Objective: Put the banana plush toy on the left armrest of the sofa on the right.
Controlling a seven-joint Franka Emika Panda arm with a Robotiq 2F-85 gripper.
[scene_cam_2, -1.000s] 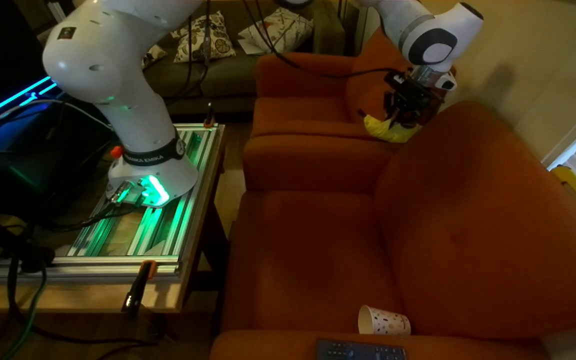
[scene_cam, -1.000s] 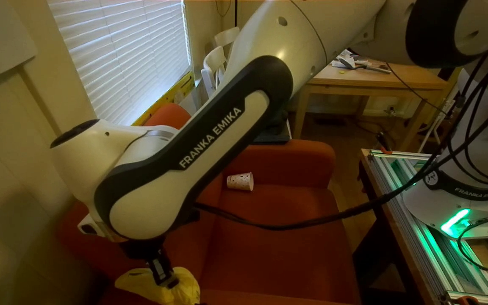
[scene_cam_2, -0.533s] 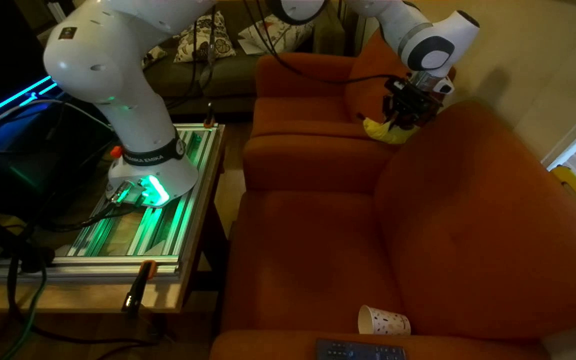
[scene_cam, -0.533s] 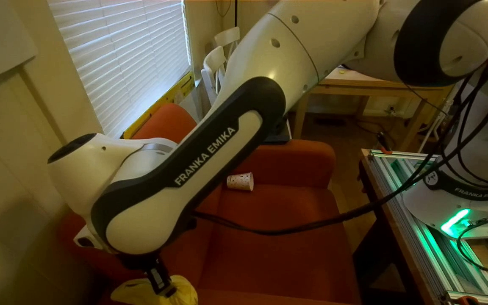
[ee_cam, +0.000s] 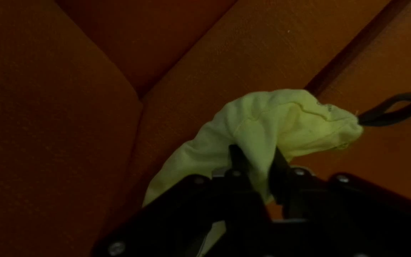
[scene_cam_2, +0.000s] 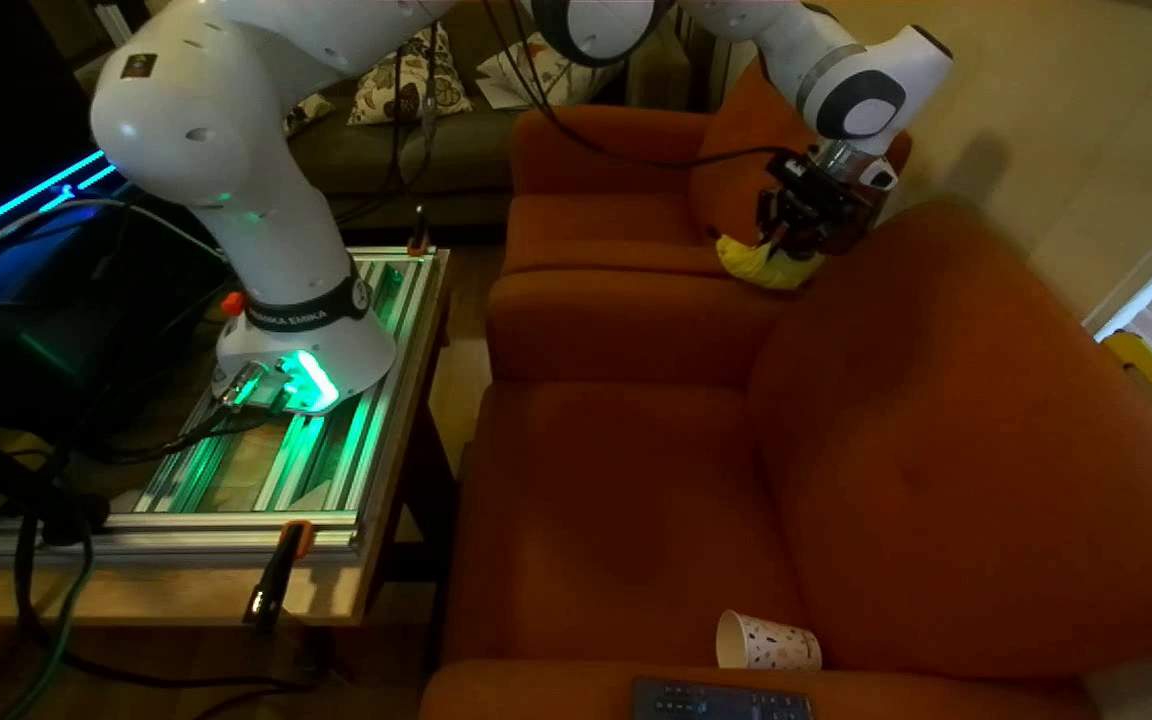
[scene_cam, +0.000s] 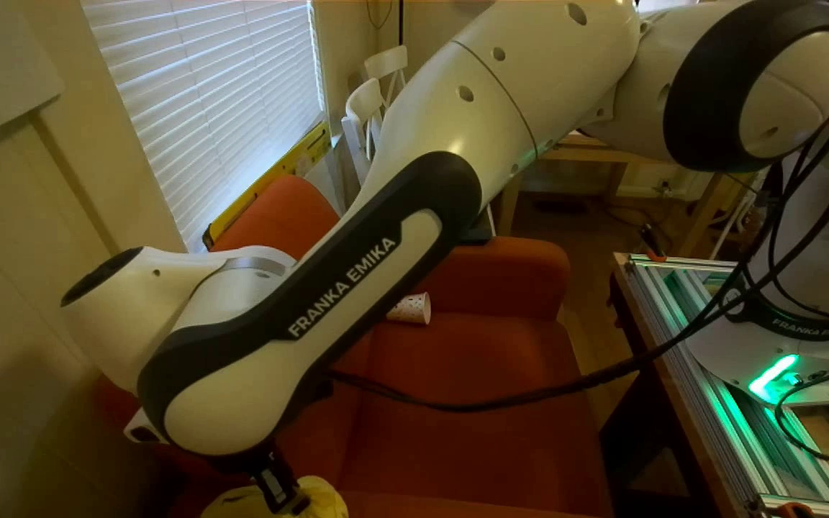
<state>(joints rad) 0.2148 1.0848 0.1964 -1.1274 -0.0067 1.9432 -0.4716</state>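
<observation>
Banana toy (scene_cam_2: pixel 768 268), upper right of the frame in an exterior view, is over the armrest (scene_cam_2: pixel 626 318), touching or not I can't tell; my gripper (ee_cam: pixel 258 160) pinches it. Grasping looks done; setting down and letting go, I judge, remain.

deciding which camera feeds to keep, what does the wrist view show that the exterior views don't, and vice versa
Only the wrist view shows the dark loop at one end of the banana plush toy as an open ring, and the fold of cloth pinched in the tool.

Only the exterior views show the speckled cup lying on its side, the window blinds and the robot's base with its green light.

All three share the banana plush toy, the tool and orange upholstery.
</observation>
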